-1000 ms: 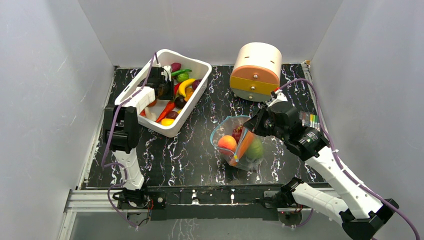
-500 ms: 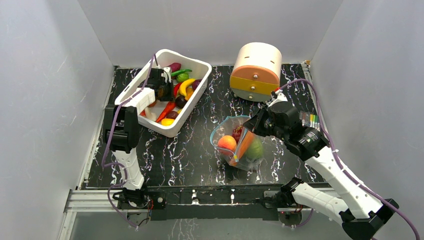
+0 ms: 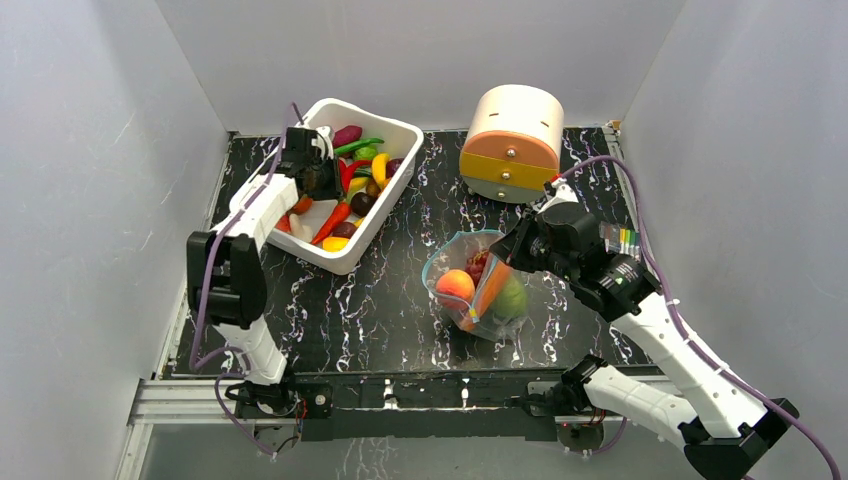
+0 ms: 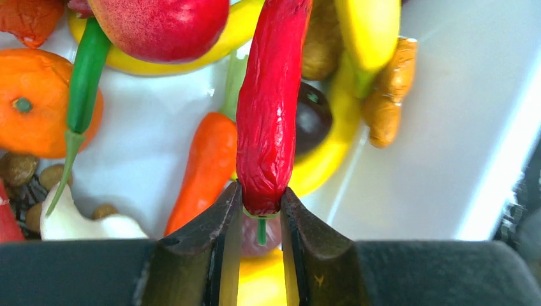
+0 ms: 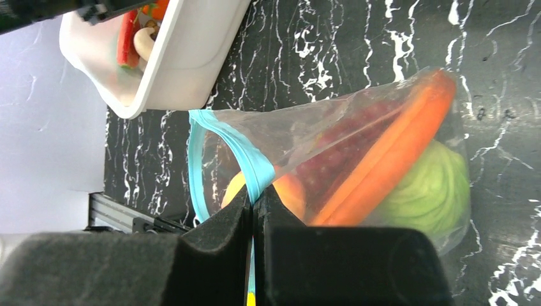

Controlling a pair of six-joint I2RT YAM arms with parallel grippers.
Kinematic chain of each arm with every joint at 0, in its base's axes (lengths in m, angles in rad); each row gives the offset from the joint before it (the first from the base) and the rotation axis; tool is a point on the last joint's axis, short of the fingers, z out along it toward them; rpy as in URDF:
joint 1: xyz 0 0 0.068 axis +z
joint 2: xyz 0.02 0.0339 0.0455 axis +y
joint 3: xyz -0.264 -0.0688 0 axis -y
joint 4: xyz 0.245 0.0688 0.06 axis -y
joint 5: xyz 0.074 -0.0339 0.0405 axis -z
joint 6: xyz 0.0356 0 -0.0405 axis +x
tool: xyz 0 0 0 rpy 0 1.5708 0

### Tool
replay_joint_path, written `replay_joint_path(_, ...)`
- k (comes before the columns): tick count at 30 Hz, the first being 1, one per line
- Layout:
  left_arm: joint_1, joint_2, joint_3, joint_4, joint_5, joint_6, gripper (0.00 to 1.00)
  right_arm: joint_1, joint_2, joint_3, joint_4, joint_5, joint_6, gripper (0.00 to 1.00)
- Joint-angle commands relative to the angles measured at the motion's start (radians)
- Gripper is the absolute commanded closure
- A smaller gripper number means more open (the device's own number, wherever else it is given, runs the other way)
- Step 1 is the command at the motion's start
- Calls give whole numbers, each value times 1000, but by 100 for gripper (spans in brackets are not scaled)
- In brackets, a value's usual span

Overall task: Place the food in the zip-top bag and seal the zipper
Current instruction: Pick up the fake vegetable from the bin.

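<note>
In the left wrist view my left gripper (image 4: 260,204) is shut on the stem end of a red chili (image 4: 271,115), which hangs over the food in the white bin (image 4: 446,127): an orange (image 4: 32,121), a carrot (image 4: 207,166), a banana (image 4: 370,32). From above, that gripper (image 3: 318,172) is over the bin (image 3: 385,205). My right gripper (image 5: 253,201) is shut on the teal zipper (image 5: 239,153), holding the zip-top bag (image 3: 480,290) open. Inside the bag lie a peach (image 3: 455,285), a carrot (image 3: 490,290), a cabbage (image 3: 510,298) and red grapes (image 3: 476,265).
A round wooden box with orange and yellow drawers (image 3: 512,130) stands at the back, right of the bin. A few coloured markers (image 3: 625,240) lie by the right wall. Grey walls close in the black marbled table (image 3: 380,310) on three sides.
My left gripper has closed on the red chili, and its arm has risen a little over the bin. The right arm and the bag have stayed put.
</note>
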Motion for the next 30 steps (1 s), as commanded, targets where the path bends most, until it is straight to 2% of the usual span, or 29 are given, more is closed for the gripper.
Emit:
replay_joint_path(1, -4, -149, -4, -110, 79, -47, 90, 2, -7, 102, 5, 105, -75, 100)
replay_joint_path(6, -4, -222, -26, -202, 101, -58, 91, 2, 1, 152, -10, 157, -124, 100)
replay_joint_path(18, -4, -356, 11, -412, 174, -19, 91, 2, 92, 248, -57, 134, -196, 100)
replay_joint_path(30, -24, -460, -16, -495, 292, 12, 92, 2, 54, 196, -7, 90, -347, 100)
